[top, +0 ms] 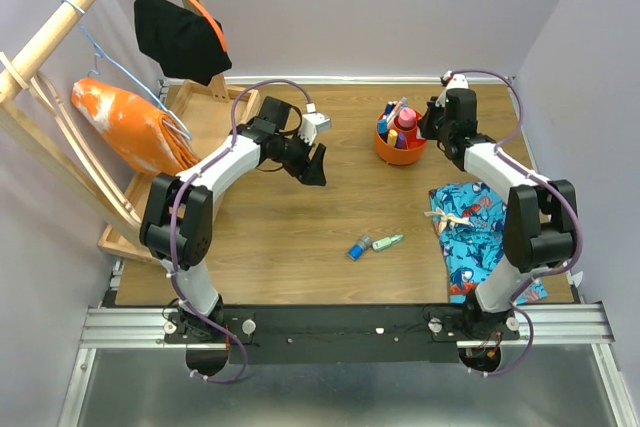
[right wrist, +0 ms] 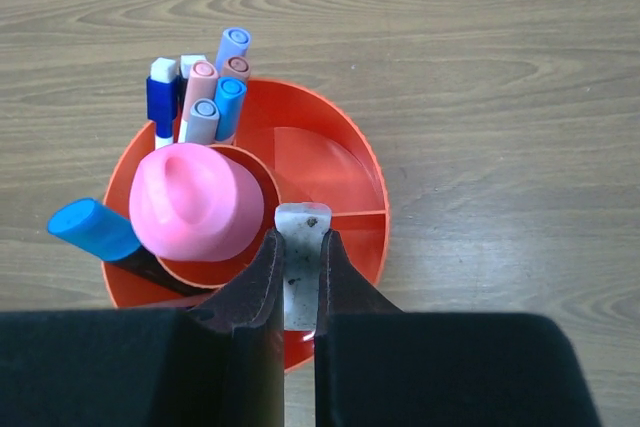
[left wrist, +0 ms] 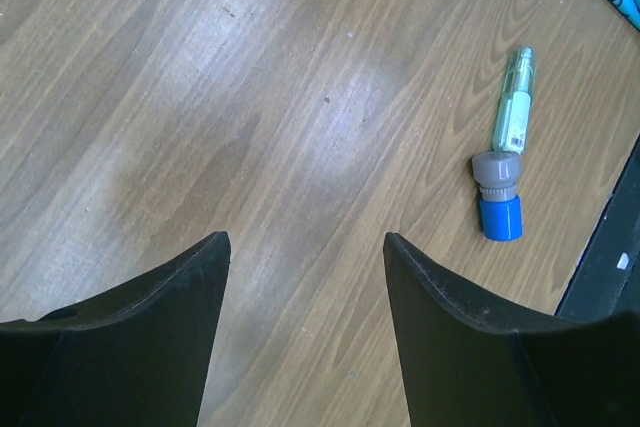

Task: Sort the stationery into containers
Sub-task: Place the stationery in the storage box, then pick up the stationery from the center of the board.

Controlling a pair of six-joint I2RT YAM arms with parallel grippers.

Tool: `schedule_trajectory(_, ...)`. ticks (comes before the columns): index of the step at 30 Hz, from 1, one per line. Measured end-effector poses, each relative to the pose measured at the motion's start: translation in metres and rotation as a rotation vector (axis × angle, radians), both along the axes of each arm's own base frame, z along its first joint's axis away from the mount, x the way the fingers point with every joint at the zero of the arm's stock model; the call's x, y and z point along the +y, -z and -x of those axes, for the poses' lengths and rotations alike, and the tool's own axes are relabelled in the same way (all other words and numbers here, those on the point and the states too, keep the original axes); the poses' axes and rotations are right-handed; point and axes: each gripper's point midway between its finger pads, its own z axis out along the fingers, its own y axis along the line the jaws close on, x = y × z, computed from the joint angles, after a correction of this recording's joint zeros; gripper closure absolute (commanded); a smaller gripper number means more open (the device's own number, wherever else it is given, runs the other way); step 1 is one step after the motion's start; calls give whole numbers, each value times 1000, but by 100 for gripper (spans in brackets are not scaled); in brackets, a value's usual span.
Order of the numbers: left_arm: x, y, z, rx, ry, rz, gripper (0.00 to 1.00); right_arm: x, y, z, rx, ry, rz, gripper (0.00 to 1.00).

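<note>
Right gripper (right wrist: pixel 300 244): fingers nearly closed, pinching a small white eraser (right wrist: pixel 302 222) by its sides; the speckled end of the eraser shows between the tips.
Eraser, position: held over the pot (right wrist: pixel 325 162), at the edge of its middle cup where a divider meets it; contact with the pot cannot be told.
Pot: round, orange-red, split into compartments around a middle cup; stands on the table (top: pixel 260 237) at the far right, just beside the right gripper.
Pot, contents: a fat pink-capped marker (right wrist: pixel 195 202) upright in the middle cup; a blue marker (right wrist: pixel 95 230) leaning out at one side; a bunch of pens and markers (right wrist: pixel 205 87) upright in the far compartment.
Left gripper (left wrist: pixel 307 239): jaws spread wide, nothing between them, above bare wood left of centre.
Loose stationery: a blue-capped marker (left wrist: pixel 498 202) with a grey collar and a green marker (left wrist: pixel 513 102), lying end to end near the middle front of the table, well apart from the pot.
Patterned cloth (top: pixel 478 232): blue, on the table at the right.
Tray (top: pixel 205 112): light wood, far left.
</note>
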Motion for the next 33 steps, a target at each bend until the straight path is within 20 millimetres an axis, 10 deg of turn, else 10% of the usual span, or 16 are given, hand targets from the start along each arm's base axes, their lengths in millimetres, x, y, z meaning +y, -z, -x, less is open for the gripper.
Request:
schedule_trajectory(6, -3, 2, -6, 5, -2, 1, 28, 4, 7, -7, 14, 8, -30, 52)
schedule_trajectory(20, -6, 5, -2, 24, -2, 8, 28, 2, -28, 17, 18, 18, -68, 50)
schedule_trajectory(26, -6, 13, 11, 51, 8, -18, 28, 34, -67, 73, 12, -265, -99, 50)
schedule_trajectory(33, 0, 23, 28, 54, -1, -75, 27, 84, -22, 168, 148, -833, 83, 49)
